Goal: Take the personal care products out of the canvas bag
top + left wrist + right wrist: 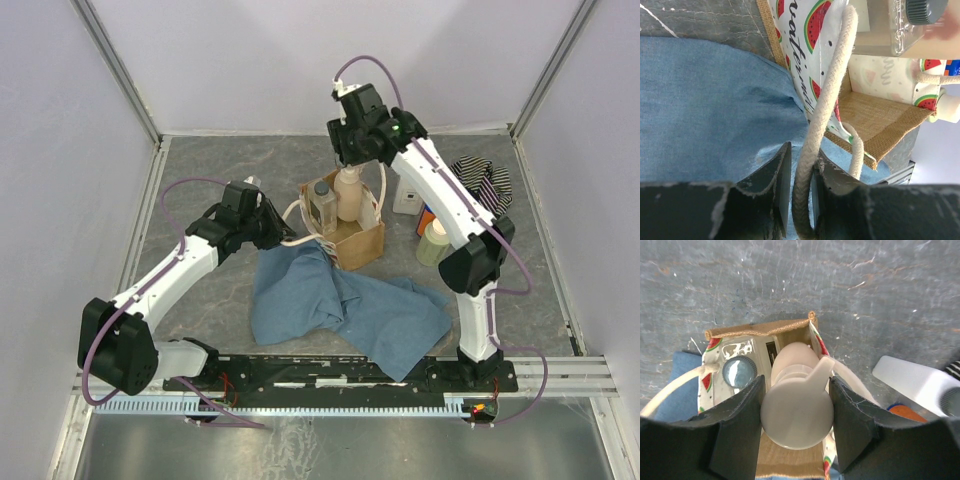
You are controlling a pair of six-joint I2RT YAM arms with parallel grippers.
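The canvas bag (358, 243) stands mid-table with its watermelon-print lining (805, 60) showing. My left gripper (283, 232) is shut on its cream rope handle (807, 200), and the jaws (801, 185) pinch the rope. My right gripper (350, 160) is above the bag, shut on the head of the tan pump bottle (348, 197). The pump head (796, 415) sits between the fingers, and the bottle's base is still inside the bag. The clear square bottle (323, 207) with a dark cap (739, 371) stands in the bag beside it. The pale yellow-green bottle (432, 243) and the orange bottle (425, 214) stand on the table to the right.
A large blue-grey cloth (340, 300) lies in front of the bag, under its near edge. A striped cloth (485, 180) lies at the back right. A white object (405, 200) rests right of the bag, beside the right arm. Walls enclose the table on three sides.
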